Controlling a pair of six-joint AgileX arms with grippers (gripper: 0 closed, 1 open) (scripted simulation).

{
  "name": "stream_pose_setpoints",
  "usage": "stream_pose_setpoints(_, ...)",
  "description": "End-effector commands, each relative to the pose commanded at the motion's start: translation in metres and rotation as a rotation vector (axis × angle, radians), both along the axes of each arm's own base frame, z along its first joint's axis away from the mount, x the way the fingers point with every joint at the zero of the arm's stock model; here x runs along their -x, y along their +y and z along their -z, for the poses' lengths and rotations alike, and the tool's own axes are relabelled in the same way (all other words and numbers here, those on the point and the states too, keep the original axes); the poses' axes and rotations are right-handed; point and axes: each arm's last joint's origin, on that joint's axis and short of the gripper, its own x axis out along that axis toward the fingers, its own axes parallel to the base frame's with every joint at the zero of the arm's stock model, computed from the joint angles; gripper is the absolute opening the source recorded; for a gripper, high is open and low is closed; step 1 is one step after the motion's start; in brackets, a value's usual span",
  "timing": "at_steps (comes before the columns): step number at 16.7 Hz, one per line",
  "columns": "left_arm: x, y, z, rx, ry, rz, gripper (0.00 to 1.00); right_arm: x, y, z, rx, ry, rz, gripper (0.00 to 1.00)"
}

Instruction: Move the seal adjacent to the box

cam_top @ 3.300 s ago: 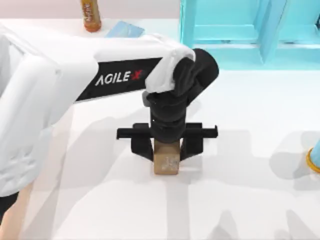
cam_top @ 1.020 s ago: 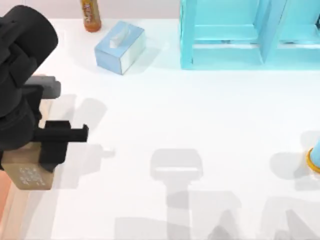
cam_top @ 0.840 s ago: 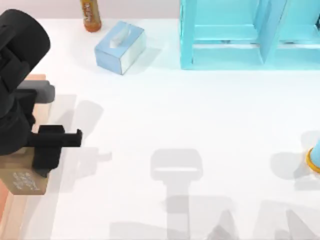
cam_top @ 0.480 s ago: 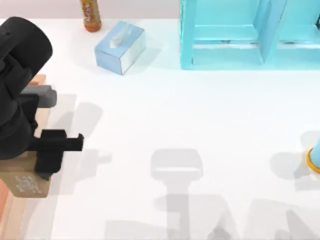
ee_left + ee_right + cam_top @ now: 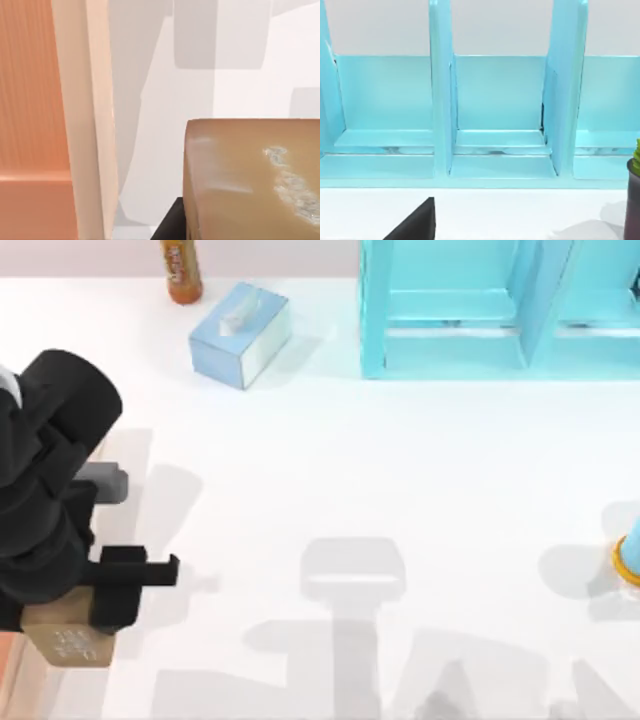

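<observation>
My left gripper (image 5: 68, 622) is at the table's left edge, near the front, shut on the seal (image 5: 70, 648). The seal is a tan block with whitish marks on its face. In the left wrist view the seal (image 5: 250, 180) sits close up between the jaws, with one black finger (image 5: 170, 227) at its lower left side. The box (image 5: 28, 685) shows its light wood rim and orange inside just left of the seal. A strip of white table separates the seal from the box rim (image 5: 92, 125). A dark part of my right gripper (image 5: 415, 225) shows in the right wrist view.
A light-blue tissue box (image 5: 240, 332) and an orange bottle (image 5: 182, 270) stand at the back left. A turquoise shelf unit (image 5: 470, 310) fills the back right. A blue and orange object (image 5: 628, 560) sits at the right edge. A dark pot with a plant (image 5: 633, 200) stands near the shelf.
The left gripper carried the seal from the table's middle to the left edge by the box. In the last half second it moved toward the front edge and slightly right.
</observation>
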Motion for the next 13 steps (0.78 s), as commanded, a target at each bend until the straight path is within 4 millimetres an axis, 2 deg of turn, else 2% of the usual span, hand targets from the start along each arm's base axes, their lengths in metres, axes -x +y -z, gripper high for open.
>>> stream_pose_setpoints(3,0.0,0.0,0.0,0.0,0.0,0.0,0.0,0.0,0.0,0.0,0.0,0.0,0.0,1.0)
stream_pose_setpoints(13,0.0,0.0,0.0,0.0,0.0,0.0,0.75,0.0,0.0,0.0,0.0,0.0,0.0,1.0)
